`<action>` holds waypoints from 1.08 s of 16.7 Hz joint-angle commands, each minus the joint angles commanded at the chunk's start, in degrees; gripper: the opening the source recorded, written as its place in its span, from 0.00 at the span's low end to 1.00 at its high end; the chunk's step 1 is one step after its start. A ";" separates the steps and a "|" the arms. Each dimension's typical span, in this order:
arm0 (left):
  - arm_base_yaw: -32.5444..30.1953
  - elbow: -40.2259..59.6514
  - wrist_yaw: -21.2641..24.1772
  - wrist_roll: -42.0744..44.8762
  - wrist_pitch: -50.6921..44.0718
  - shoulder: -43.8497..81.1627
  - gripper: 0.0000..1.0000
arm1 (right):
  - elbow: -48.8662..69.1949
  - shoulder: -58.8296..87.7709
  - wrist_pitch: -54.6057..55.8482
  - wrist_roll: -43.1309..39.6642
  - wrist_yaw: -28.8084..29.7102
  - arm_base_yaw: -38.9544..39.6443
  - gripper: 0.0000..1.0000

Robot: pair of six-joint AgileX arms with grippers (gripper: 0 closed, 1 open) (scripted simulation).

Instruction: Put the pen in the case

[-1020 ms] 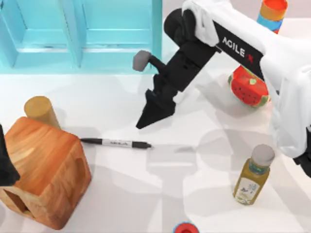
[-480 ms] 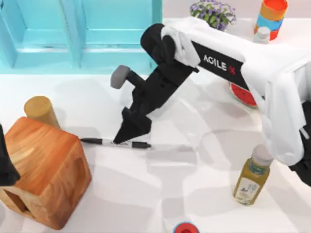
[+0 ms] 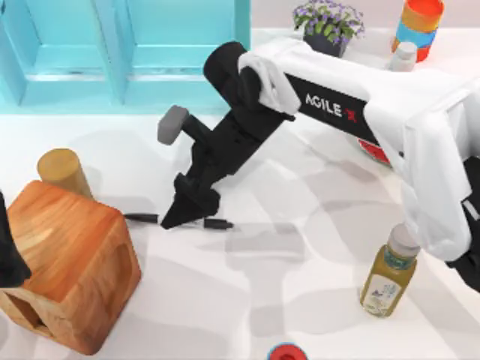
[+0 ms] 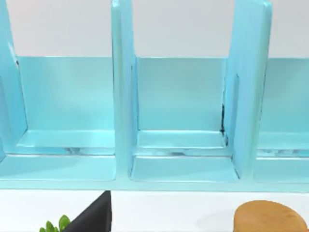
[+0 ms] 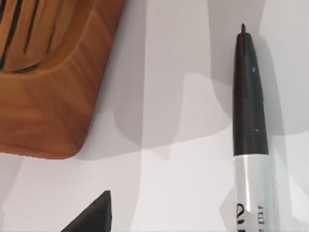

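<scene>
Now right gripper (image 3: 174,219) tilted low over pen (image 3: 214,223); jaw state unclear.

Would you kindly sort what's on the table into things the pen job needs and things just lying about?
Needed:
pen
blue case
right gripper, down over the pen

Lying about:
wooden house
wooden cylinder
juice bottle
potted plant
left gripper, parked at the table's left edge
</scene>
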 joint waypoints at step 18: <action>0.00 0.00 0.00 0.00 0.00 0.00 1.00 | 0.00 0.00 0.00 0.00 0.00 0.00 0.00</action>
